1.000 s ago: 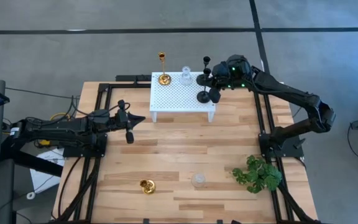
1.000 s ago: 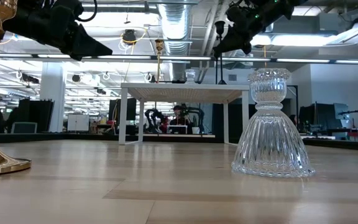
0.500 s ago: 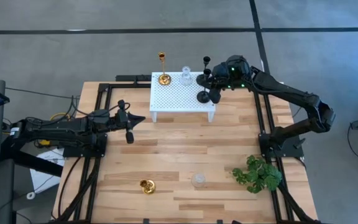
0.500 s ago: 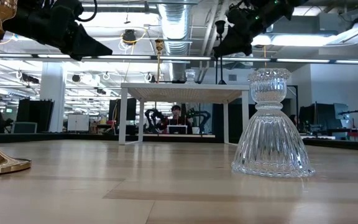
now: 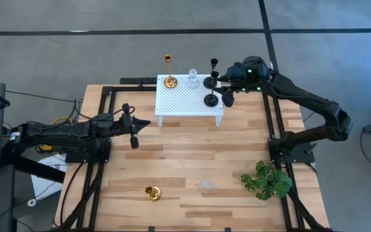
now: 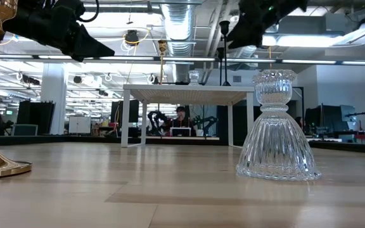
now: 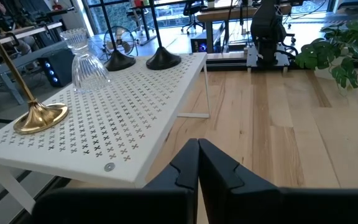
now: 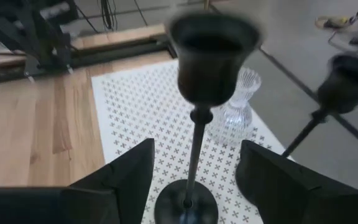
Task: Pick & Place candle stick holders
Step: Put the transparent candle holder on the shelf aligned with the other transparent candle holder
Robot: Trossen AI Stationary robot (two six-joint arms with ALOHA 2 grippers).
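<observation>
A white perforated platform (image 5: pixel 190 103) carries a tall gold holder (image 5: pixel 170 82), a clear glass holder (image 5: pixel 192 80) and two tall black holders (image 5: pixel 211 82) (image 5: pixel 210 100). My right gripper (image 8: pixel 194 180) is open at the platform's right end. Its fingers stand on either side of the nearer black holder's stem (image 8: pixel 194 149) without touching it. That holder stands upright on its round base (image 8: pixel 185 202). A tall gold holder (image 5: pixel 152 192) and a clear glass holder (image 5: pixel 205 187) stand on the table near its front edge. My left gripper (image 5: pixel 134 132) is shut, left of the platform, holding nothing.
A green leafy plant (image 5: pixel 266 179) sits at the table's near right. The table's middle (image 5: pixel 192 151) between the platform and the two front holders is bare wood. The platform stands on thin white legs (image 6: pixel 127 117). In the low view a person sits in the room far behind it.
My right gripper has opened and let go of the nearer black holder, then moved only slightly, its open fingers still at the stem. The holder stays upright on the platform.
</observation>
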